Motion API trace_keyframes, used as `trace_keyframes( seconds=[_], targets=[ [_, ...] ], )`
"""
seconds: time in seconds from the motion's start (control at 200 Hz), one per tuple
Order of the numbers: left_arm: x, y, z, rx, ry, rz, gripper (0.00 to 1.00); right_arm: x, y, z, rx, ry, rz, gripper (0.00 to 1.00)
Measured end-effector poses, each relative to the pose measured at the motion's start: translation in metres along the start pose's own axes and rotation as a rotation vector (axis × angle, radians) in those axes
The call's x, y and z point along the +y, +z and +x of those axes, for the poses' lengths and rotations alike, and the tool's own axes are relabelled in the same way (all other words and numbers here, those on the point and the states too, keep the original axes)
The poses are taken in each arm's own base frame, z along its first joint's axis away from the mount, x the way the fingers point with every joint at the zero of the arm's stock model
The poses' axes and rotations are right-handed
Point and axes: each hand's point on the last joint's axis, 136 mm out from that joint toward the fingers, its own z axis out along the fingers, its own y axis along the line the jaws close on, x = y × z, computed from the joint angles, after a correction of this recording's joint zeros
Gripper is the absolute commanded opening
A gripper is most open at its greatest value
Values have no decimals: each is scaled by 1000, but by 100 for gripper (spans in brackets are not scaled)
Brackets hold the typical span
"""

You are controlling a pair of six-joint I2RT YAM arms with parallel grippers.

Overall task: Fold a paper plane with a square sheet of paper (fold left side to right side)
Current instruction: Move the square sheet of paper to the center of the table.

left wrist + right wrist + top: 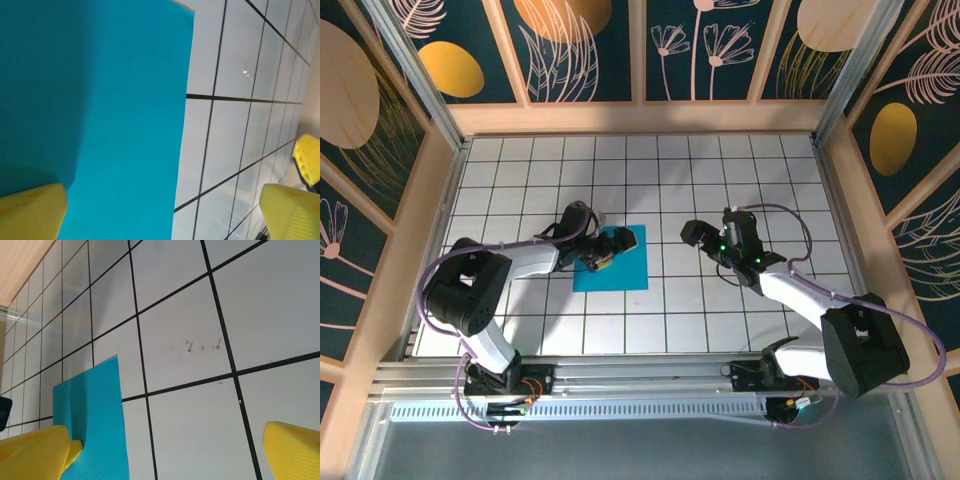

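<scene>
The square sheet of paper (625,268) is bright cyan and lies on the white tiled floor left of centre. My left gripper (598,254) hangs low over its left half, jaws open. In the left wrist view the sheet (100,100) covers the left side and one edge runs between the yellow fingertips (31,210); one tip is over paper, the other over tile. My right gripper (698,236) stands open over bare tiles to the sheet's right. In the right wrist view the sheet (97,415) is at lower left, slightly curved, beside that gripper's (165,452) left finger. No paper plane shape is in view.
The tiled floor (740,160) is boxed in by wooden walls (640,115) at the back and both sides. A metal rail (640,378) with both arm bases runs along the near edge. Free tiles lie behind and to the right of the sheet.
</scene>
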Motion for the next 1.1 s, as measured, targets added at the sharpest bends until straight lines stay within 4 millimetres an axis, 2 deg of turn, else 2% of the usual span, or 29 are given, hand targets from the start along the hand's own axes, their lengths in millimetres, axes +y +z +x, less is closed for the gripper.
trace_keyframes(
  seconds=[0.365,0.505,0.681,1.096],
  targets=[
    [-42,41,19,73,32,44,99,-6,0,1,0,-13,31,99],
    [-55,51,25,85,25,66,99,-7,0,1,2,-13,37,99],
    [-61,56,30,85,-9,85,99,-2,-1,-4,-7,-21,31,99],
    [-62,57,29,72,-30,80,99,-1,-3,-9,-13,-42,45,99]
  ],
)
